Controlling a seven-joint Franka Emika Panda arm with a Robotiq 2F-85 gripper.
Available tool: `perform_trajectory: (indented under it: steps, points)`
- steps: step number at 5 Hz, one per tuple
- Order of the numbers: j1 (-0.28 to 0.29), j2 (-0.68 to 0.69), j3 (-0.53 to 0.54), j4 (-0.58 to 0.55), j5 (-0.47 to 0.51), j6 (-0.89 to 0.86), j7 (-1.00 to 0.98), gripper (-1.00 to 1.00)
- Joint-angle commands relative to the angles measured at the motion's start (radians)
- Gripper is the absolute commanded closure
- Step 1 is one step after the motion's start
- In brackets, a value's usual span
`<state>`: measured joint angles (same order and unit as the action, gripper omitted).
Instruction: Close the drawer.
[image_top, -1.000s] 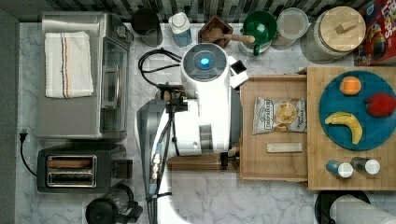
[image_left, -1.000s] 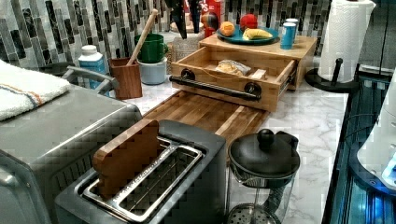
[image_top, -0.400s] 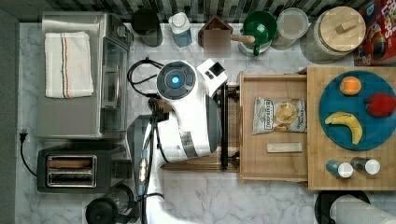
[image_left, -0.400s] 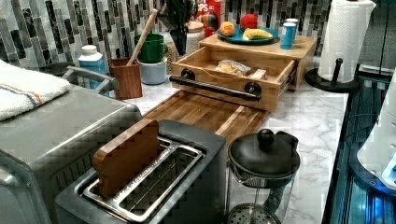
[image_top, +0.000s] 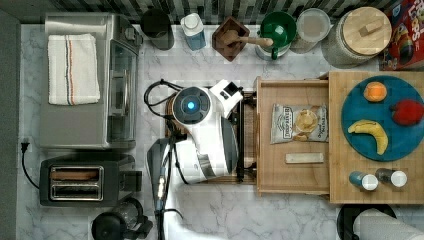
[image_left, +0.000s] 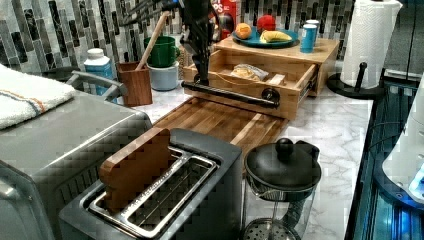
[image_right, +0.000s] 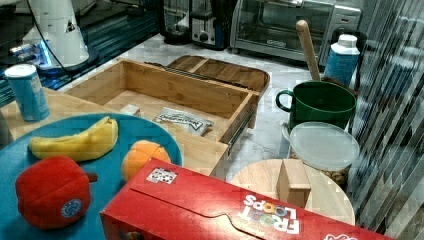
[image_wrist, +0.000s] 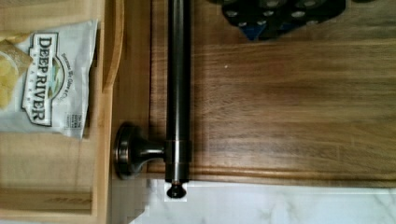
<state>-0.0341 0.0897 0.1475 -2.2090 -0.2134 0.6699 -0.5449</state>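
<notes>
Left view, near to far: toaster (image_left: 150, 195), then the brown board (image_left: 220, 122), then the drawer (image_left: 250, 82) pulled out from under the plate (image_left: 260, 41), chips (image_left: 247, 72) inside. The gripper (image_left: 202, 75) hangs at the handle (image_left: 227, 94); it is closed.
</notes>
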Motion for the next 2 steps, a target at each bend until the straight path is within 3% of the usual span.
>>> perform_trajectory:
  steps: [1,2]
  points:
    - [0.016,0.06,-0.008,-0.091,-0.067,0.133,0.053,1.0]
    - [0.006,0.064,-0.025,-0.103,-0.077,0.167,0.022,1.0]
